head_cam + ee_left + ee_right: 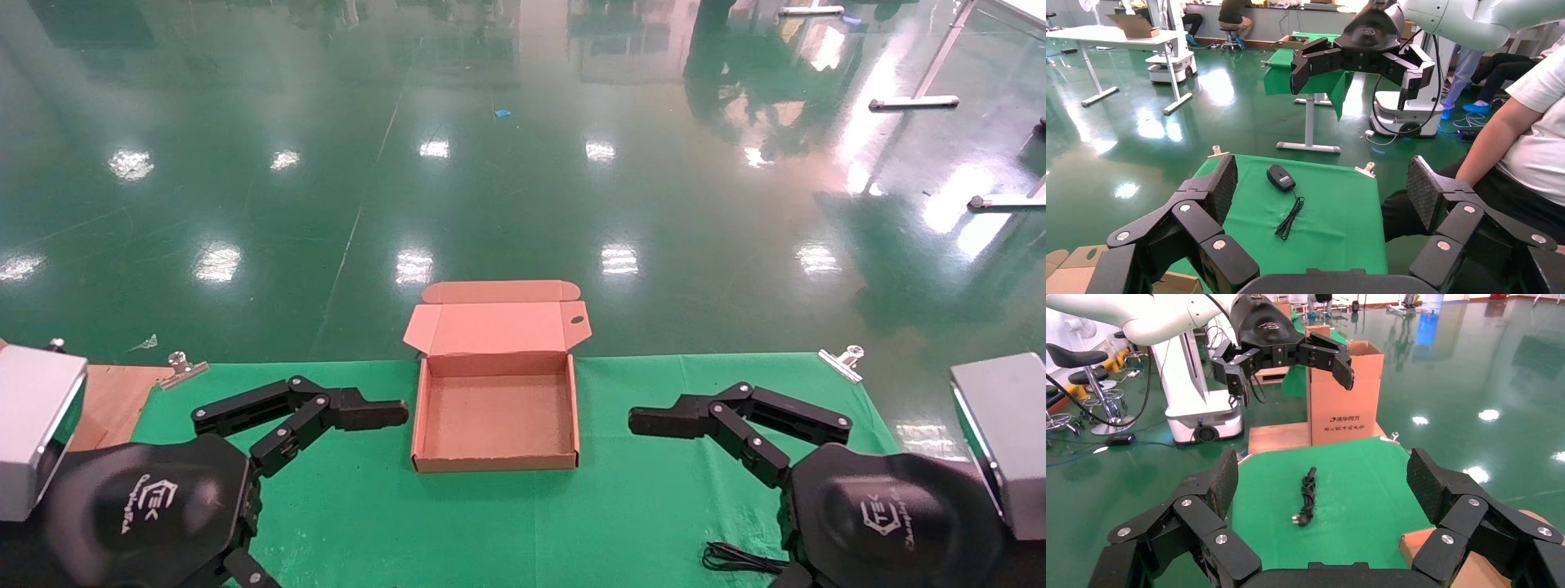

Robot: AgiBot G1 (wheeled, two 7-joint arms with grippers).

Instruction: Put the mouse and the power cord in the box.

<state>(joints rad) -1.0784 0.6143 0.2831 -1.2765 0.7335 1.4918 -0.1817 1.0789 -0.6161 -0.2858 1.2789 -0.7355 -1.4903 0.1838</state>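
The small black oval computer mouse (pixel 1280 177) with its thin black cable (pixel 1289 217) lies on the green cloth-covered table (pixel 637 506) at the right side, seen past our left gripper (pixel 1321 184); in the head view only a loop of that cable shows at the near edge beside our right gripper (pixel 654 420). We judge the mouse light, hard and a little slick, best pinched across its two long sides, with the limp cable trailing after it. The thick black power cord (pixel 1308 497), bundled in a narrow loop with its chunky plug (pixel 1299 520) at one end, lies on the left part of the table, seen from our right wrist; it looks flexible but springy, so we would take it across the middle of the bundle. The shallow brown cardboard mailer box (pixel 494 420) sits between our two grippers, lid hinged back on the far side, nothing inside. Both grippers hover spread wide, holding nothing, each pointing inward just beside the box, and each well apart from mouse and cord.
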